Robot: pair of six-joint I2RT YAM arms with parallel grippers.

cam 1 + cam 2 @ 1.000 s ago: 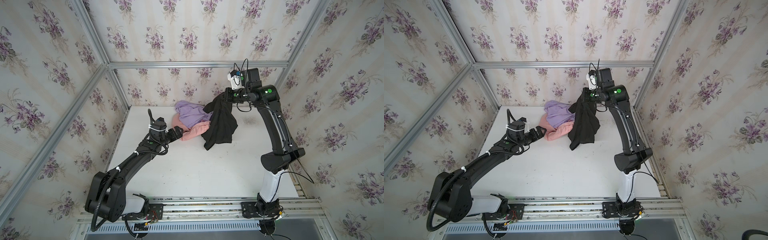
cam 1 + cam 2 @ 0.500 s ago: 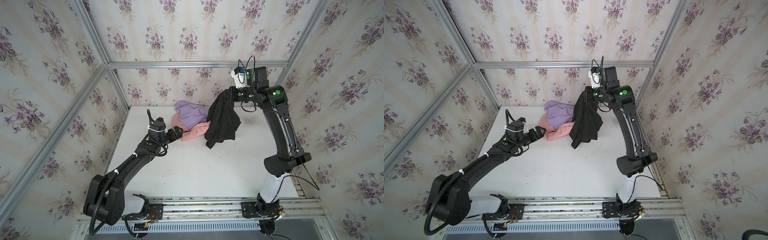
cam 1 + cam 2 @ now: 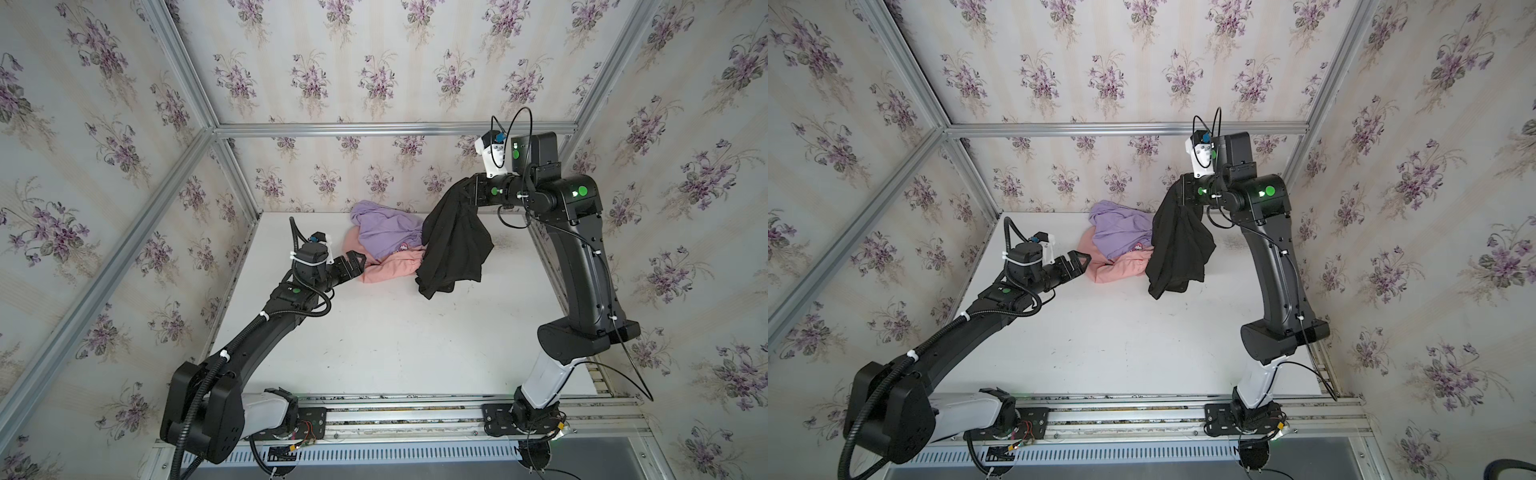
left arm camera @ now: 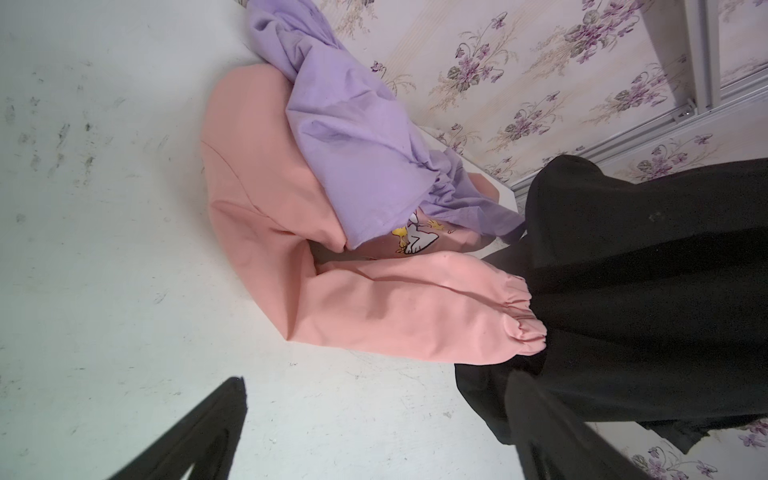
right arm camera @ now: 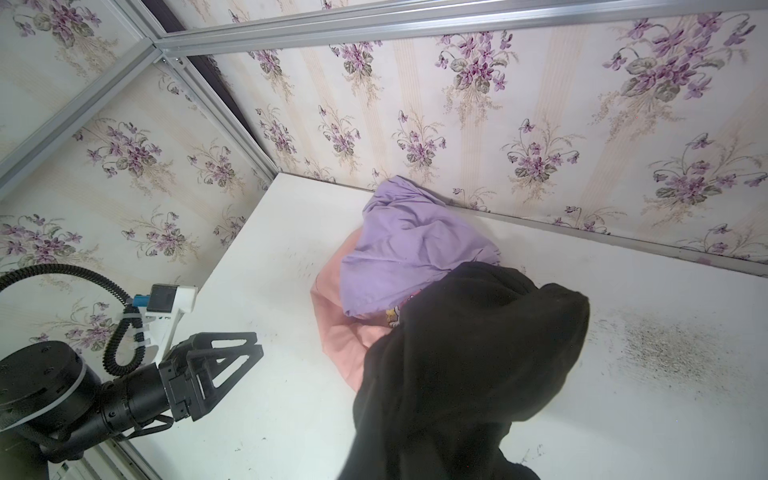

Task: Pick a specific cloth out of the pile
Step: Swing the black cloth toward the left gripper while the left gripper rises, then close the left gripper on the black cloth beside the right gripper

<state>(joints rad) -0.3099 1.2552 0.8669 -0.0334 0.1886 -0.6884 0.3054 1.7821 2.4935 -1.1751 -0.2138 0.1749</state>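
Limp, seemingly light black cloth (image 3: 453, 249) draping from a bunched edge clamped in the closed right end effector (image 3: 468, 190); left end effector (image 3: 356, 262) wide open, empty.

The cloth (image 3: 453, 249) hangs right of the pile (image 3: 382, 232)
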